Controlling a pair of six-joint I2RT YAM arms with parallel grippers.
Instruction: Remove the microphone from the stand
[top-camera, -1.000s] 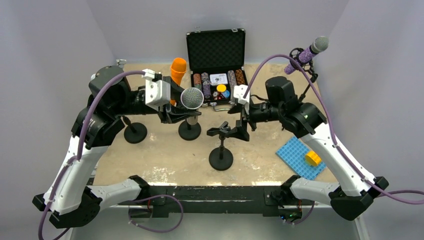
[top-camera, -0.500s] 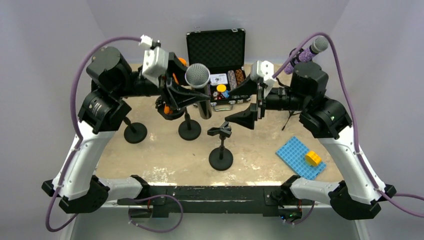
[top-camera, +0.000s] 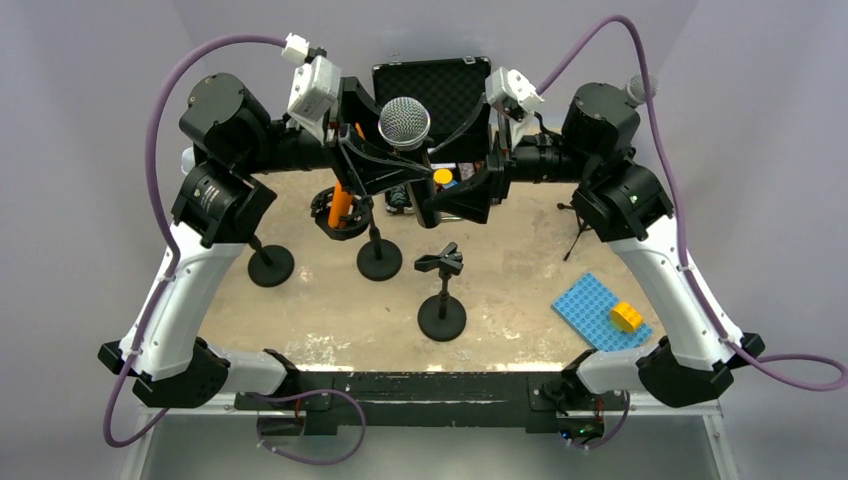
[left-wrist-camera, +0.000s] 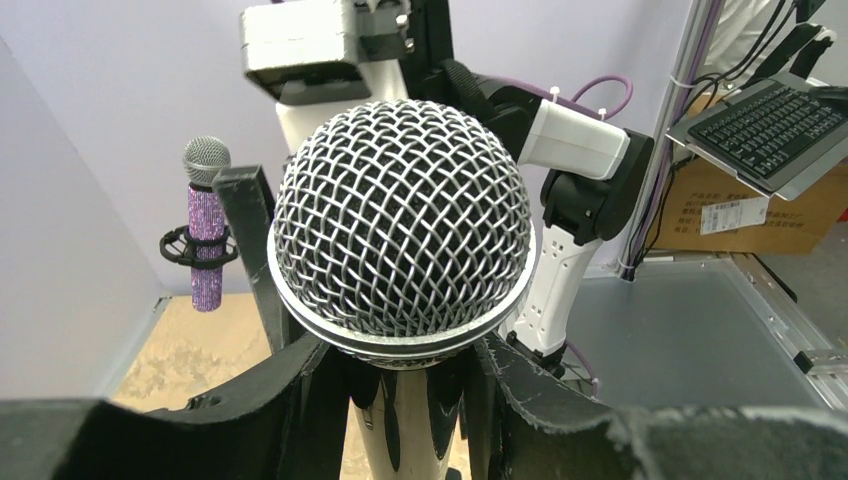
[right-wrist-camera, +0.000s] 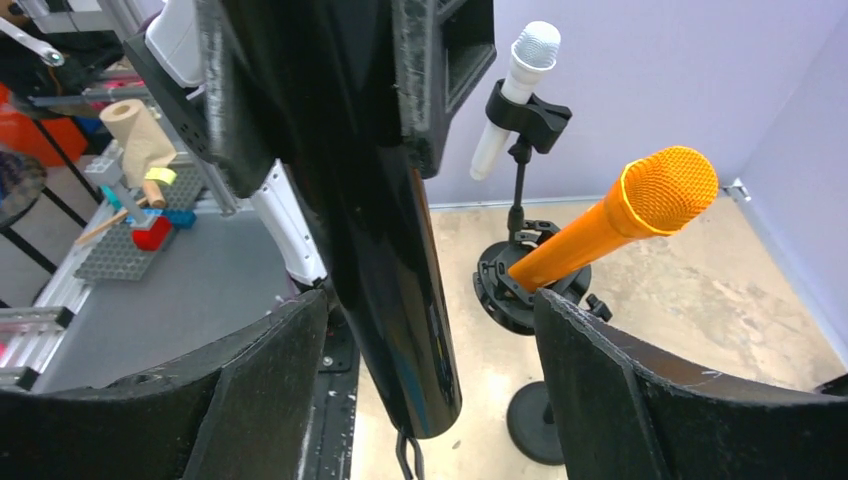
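Pale lavender walls close in a sandy, scuffed desk, and over its far half the left arm and right arm reach in toward each other. At the desk's 12 o'clock an open black case stands half hidden behind them; at 4 o'clock lies a blue plate carrying a yellow brick. Near the middle stands a black stand, its clip empty. The microphone, silver mesh head up and black barrel hanging straight down, is held aloft at the stand's 12 o'clock, well apart from the clip. The left hand is clenched on the barrel just under the head. The right hand is released: in its own wrist view the fingers sit wide to either side of the lower barrel, with a gap showing on both sides. An orange microphone leans in its round mount at 9 o'clock of the held one. As I judge it, the main job is done, since the microphone hangs free of every clip in sight. What seems left is either a hand-over to the right hand, should it close, or setting the microphone down on the desk; which is meant cannot be told.
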